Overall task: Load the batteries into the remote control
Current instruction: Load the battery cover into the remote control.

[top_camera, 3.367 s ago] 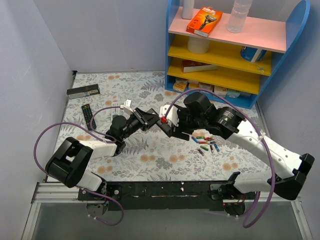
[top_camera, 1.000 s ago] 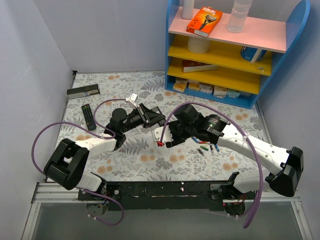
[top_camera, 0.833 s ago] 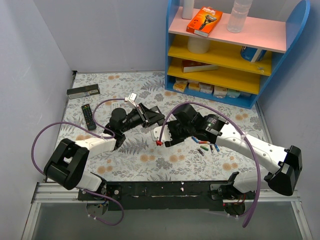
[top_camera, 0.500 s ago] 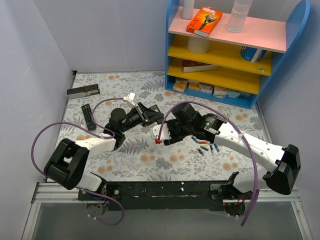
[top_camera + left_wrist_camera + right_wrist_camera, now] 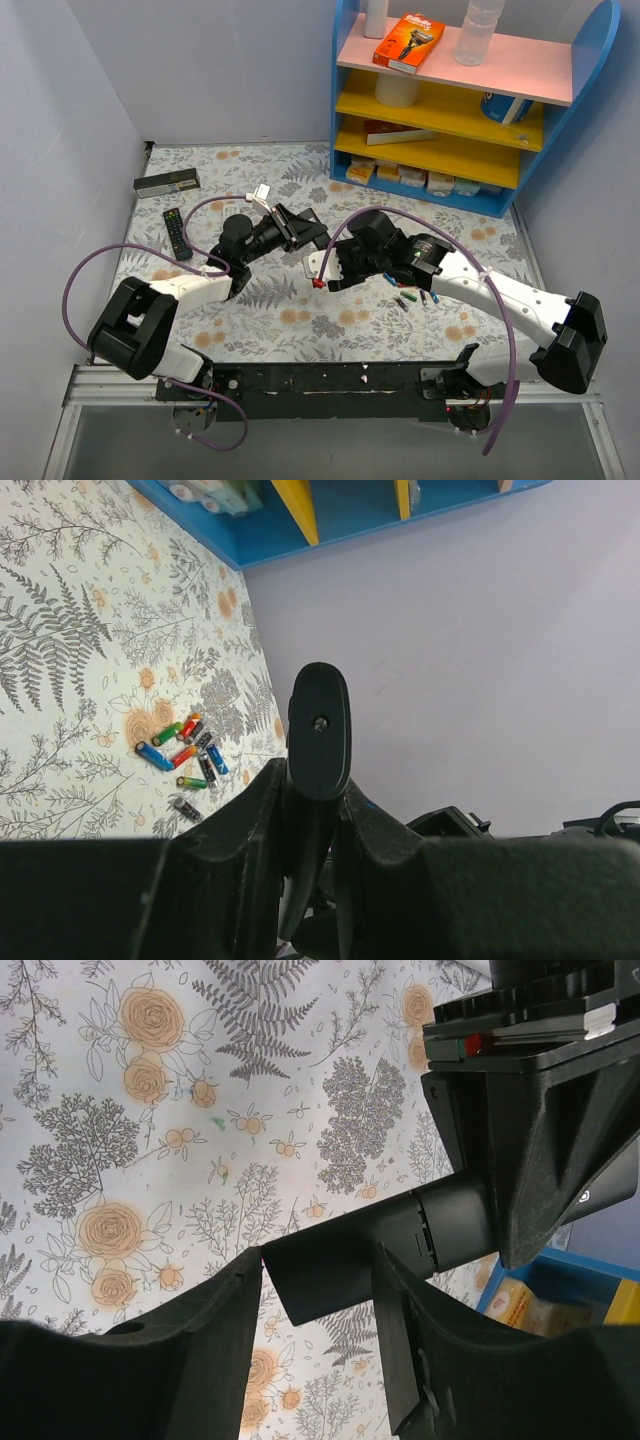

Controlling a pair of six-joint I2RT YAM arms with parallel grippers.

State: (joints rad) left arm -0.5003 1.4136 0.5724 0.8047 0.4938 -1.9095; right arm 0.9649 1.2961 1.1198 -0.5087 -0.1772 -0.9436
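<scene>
The long black remote control [image 5: 350,1260] is held in the air between my two grippers. My left gripper [image 5: 318,780] is shut on one end of it; the remote [image 5: 320,720] stands end-on between its fingers. My right gripper [image 5: 320,1265] is part open around the other end, with a finger on each side. In the top view the left gripper [image 5: 298,232] and right gripper [image 5: 322,272] meet over the middle of the table. Several batteries [image 5: 410,290] in red, green, blue and black lie loose on the cloth right of the grippers, and they also show in the left wrist view [image 5: 185,760].
A short black remote with coloured buttons [image 5: 176,232] and a dark flat box [image 5: 167,183] lie at the far left. A blue shelf unit [image 5: 470,110] with an orange box [image 5: 408,42] and bottles stands at the back right. The left gripper's body [image 5: 540,1110] fills the right wrist view's upper right.
Since 3.4 s ago the right gripper has come lower and slightly further left with the remote between the two grippers. Over the last second they have only shifted slightly.
</scene>
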